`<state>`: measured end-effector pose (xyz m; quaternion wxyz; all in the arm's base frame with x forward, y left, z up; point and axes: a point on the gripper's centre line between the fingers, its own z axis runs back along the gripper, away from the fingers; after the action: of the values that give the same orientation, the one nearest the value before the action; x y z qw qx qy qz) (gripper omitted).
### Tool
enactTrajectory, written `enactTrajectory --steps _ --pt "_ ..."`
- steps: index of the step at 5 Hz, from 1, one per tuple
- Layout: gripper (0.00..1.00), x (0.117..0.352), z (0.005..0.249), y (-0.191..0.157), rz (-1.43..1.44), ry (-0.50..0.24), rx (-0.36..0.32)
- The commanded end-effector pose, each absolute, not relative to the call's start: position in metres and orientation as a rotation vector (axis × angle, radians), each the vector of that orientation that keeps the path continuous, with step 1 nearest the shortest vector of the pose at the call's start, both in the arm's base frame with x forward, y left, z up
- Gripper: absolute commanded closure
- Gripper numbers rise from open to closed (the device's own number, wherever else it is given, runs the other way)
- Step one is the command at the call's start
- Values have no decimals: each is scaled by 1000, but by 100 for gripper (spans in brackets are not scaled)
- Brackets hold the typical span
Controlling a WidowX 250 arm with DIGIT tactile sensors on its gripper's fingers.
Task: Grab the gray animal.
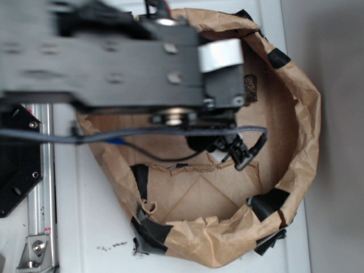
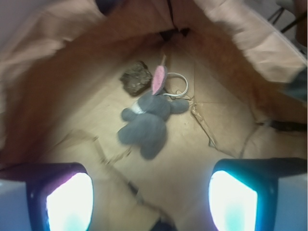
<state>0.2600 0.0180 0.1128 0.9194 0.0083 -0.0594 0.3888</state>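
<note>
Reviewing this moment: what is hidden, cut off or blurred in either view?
- Exterior: the black arm covers the small gray plush bunny; the dark brown rough lump barely peeks out.
- Exterior: arm motion-blurred at left.
- Wrist: gripper pads cut off by the bottom edge.
- Wrist: bunny soft-focused, face unreadable.

The gray animal (image 2: 147,122) is soft, matt plush with a fuzzy nap; its ear lining is pink cloth, and a smooth whitish cord (image 2: 179,82) loops beside it. The brown lump (image 2: 135,77) looks coarse and rough. The enclosure (image 1: 296,122) is crumpled matt brown paper patched with black tape (image 1: 269,203). The arm (image 1: 114,62) is matt black plastic.
</note>
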Motion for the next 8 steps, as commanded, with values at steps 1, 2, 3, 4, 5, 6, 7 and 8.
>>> enactTrajectory --steps 1,2,3,4,5,6,7,8 --pt "0 257 122 35 836 -160 9" --pt "0 257 122 35 836 -160 9" --pt "0 263 89 40 901 -213 -25" --pt "0 275 59 42 913 -212 -40" --pt "0 295 21 38 929 -153 6" --pt "100 307 2 36 951 -139 57" --pt "100 328 -2 31 943 -132 96" --pt "100 336 32 27 839 -157 101"
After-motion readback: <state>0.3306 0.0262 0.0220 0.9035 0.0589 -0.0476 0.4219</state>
